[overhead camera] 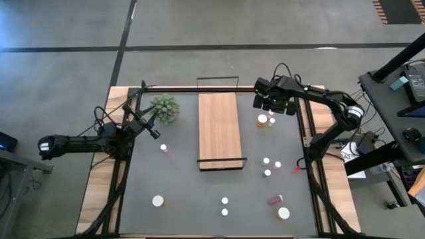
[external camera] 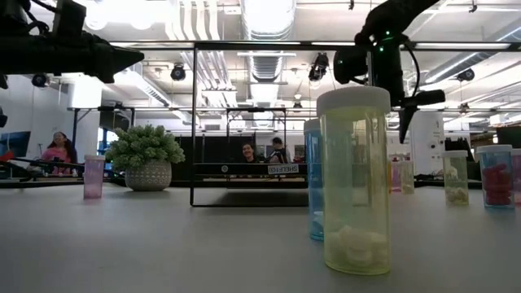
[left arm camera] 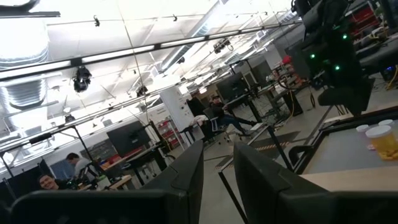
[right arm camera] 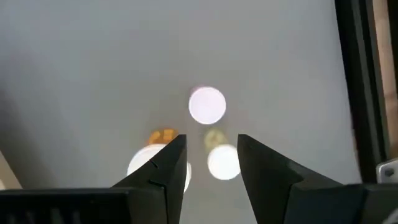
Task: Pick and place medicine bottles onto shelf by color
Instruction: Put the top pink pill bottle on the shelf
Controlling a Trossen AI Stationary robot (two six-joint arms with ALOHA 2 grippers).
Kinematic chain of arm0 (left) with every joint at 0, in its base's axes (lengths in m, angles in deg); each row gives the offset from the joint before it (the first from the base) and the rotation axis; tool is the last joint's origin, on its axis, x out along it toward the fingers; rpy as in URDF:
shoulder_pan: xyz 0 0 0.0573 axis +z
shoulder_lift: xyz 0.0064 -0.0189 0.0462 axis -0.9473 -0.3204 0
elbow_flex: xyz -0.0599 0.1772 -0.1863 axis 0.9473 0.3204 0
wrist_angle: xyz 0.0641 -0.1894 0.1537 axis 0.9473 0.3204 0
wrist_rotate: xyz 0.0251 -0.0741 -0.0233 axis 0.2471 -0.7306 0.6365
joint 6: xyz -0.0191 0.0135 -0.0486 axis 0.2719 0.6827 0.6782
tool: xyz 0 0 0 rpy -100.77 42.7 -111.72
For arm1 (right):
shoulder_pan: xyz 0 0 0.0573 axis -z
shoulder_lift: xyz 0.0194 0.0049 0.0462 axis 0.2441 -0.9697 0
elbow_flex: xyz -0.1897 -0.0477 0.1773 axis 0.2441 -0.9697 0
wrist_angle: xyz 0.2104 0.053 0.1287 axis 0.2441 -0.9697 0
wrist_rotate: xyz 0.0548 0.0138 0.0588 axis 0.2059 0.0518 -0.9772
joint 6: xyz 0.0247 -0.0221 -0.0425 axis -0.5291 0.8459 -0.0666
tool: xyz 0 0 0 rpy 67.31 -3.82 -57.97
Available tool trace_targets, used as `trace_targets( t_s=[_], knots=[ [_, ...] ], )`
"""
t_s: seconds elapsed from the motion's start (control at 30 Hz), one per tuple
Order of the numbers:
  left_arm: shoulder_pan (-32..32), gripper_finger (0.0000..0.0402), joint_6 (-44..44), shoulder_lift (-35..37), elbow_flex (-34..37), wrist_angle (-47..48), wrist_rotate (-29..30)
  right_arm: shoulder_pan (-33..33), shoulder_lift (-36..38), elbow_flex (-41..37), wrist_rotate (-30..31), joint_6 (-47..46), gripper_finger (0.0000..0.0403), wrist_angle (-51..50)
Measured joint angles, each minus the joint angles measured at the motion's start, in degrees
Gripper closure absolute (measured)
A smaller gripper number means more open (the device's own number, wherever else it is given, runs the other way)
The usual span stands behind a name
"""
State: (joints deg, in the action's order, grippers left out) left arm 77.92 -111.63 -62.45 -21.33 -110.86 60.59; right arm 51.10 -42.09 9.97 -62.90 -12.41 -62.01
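Light-wood shelf (overhead camera: 218, 130) lies at the middle of the grey table (overhead camera: 192, 192), bare of bottles. To its right, the right gripper (right arm camera: 211, 155) hangs with fingers parted and nothing between them, above a cluster of three white-capped medicine bottles (overhead camera: 266, 120); one orange bottle (right arm camera: 163, 138) shows there. More bottles are scattered right of and in front of the shelf, and one pink bottle (overhead camera: 163, 148) stands left of it. The left gripper (overhead camera: 154, 133) waits left of the shelf beside the green plant (overhead camera: 165, 107), unclenched and empty.
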Motion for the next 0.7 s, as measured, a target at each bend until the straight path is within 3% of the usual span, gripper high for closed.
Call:
trace_targets(
  t_s=[0.17,0.5,0.7],
  knots=[
    [-0.02,0.0330,0.00,0.00,0.00,0.02,0.00,0.02,-0.11,1.02,-0.40,3.89,0.0268,-0.10],
    [0.00,0.0330,0.00,-0.01,0.01,0.01,0.02,0.02,0.67,1.04,-7.54,-4.93,0.0268,0.02],
    [-0.01,0.0330,0.00,-0.01,0.01,0.00,0.02,-0.29,-0.59,1.02,-8.81,-5.87,0.0268,3.58]
  ],
)
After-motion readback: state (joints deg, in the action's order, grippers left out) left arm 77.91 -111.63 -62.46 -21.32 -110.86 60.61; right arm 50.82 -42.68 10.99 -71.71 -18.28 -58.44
